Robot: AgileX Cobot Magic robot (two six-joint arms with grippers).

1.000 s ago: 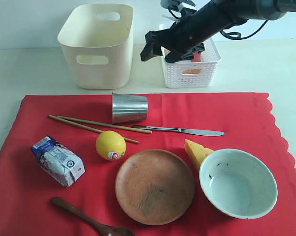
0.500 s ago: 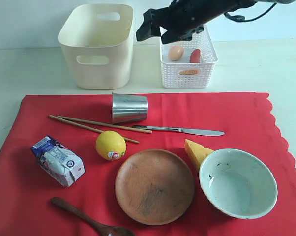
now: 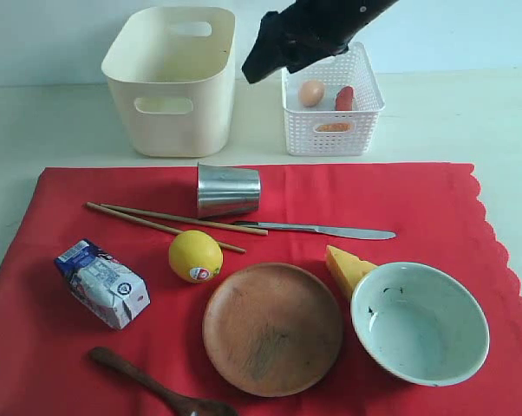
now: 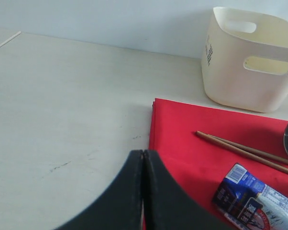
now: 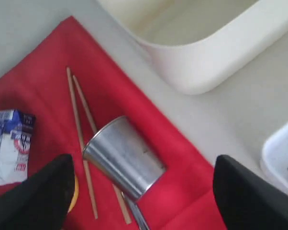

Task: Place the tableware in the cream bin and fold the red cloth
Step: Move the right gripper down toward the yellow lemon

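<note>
**Pale table point(image 3: 53, 121), red cloth point(image 3: 417, 199) fully laid**

I see my right gripper point(image 5: 141, 165) hanging wide and empty past the cloth's far edge, near the cream bin point(image 3: 183, 130). My left gripper point(image 4: 143, 155) is pinched closed at its left edge. Tumbler point(image 3: 229, 191), chopsticks point(image 3: 174, 221), knife point(image 3: 330, 230), plate point(image 3: 272, 329), bowl point(image 3: 420, 322) and spoon point(image 3: 157, 386) lie on it.

The right arm point(image 3: 309, 35), at about one o'clock in the exterior view, is a bulky black shape with an angular, wedge-like end, too blurred to show finer detail. The left fingers point(image 4: 129, 191) are smooth matte black, with flat, straight inner faces and outer edges that sweep outward in a curve. The right fingers point(image 5: 43, 196) are likewise plain matte black, with rounded tips.
</note>
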